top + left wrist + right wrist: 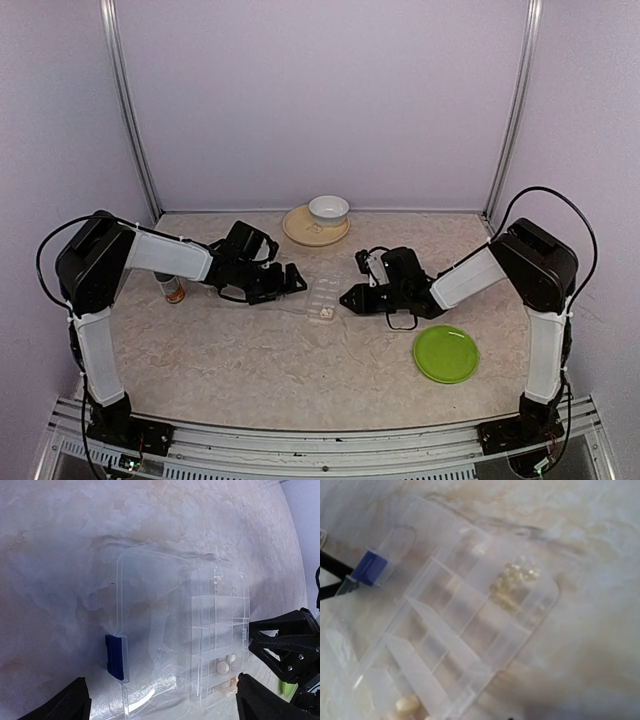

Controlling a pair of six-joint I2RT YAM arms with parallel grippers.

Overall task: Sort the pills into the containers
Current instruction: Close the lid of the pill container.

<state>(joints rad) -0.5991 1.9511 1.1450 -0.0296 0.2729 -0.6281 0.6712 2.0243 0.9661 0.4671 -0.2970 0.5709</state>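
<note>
The clear pill box (318, 297) lies open mid-table between both grippers. In the left wrist view its lid (150, 630) with a blue latch (115, 656) lies left of the compartments (220, 615). A few whitish pills (223, 667) sit in a near compartment. My left gripper (292, 280) is open and empty at the box's left end, with its fingertips (72, 702) wide apart. My right gripper (346, 298) sits at the box's right edge with its tips slightly apart. The right wrist view shows the box (460, 625), yellowish pills (512, 580) and whitish pills (406, 705), but not its own fingers.
A green plate (445, 353) lies at the front right. A white bowl (328, 209) stands on a tan plate (298, 230) at the back. A small bottle (172, 289) stands by the left arm. Walls and frame posts enclose the table.
</note>
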